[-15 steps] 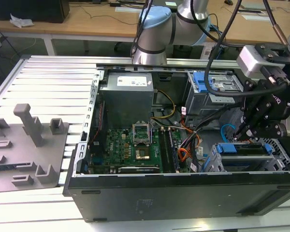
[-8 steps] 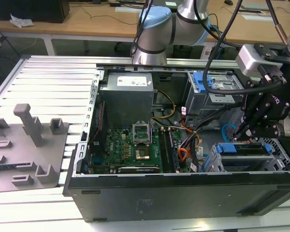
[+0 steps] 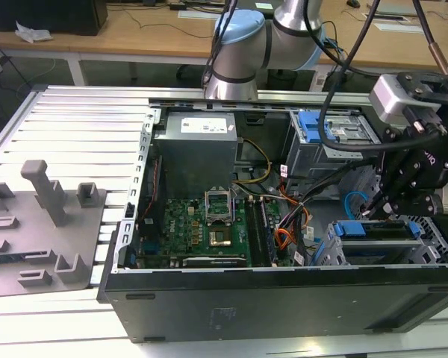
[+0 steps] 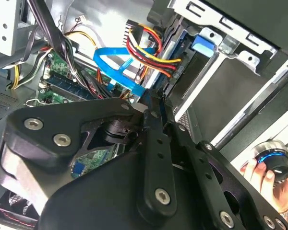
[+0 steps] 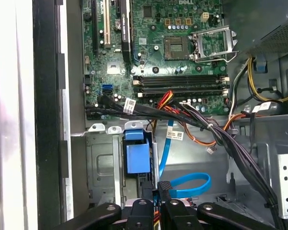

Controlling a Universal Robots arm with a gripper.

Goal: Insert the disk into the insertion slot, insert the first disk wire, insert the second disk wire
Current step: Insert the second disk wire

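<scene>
The disk lay inside the insertion slot, the grey metal cage in the corner of the open computer case, at the exterior view's right. Its bright blue frame showed along the top of the cage.

The second disk wire was a thin, flat, light-blue band. In the first wire view from the wrist, that is the first wrist view, it made a loop just beside the cage and ran to the tips of the gripper. The gripper's fingers were squeezed close together on the end of this wire, right at the end of the disk. The small plug was hidden between them.

Just beside the blue wire, a wire bundle of red, yellow and black ran to the same end of the disk.

In the exterior view the gripper pointed down at the cage from above, with thick black cables hanging from the arm.

Further in lay the green board on the floor of the case, and a big grey box next to it. Another grey cage with a blue latch stood behind the disk's cage.

In the second wrist view a person's hand held a round knob with a blue ring, well apart from the gripper.

The case sat on a table of metal slats. A grey tray lay on it, at the exterior view's left.
</scene>
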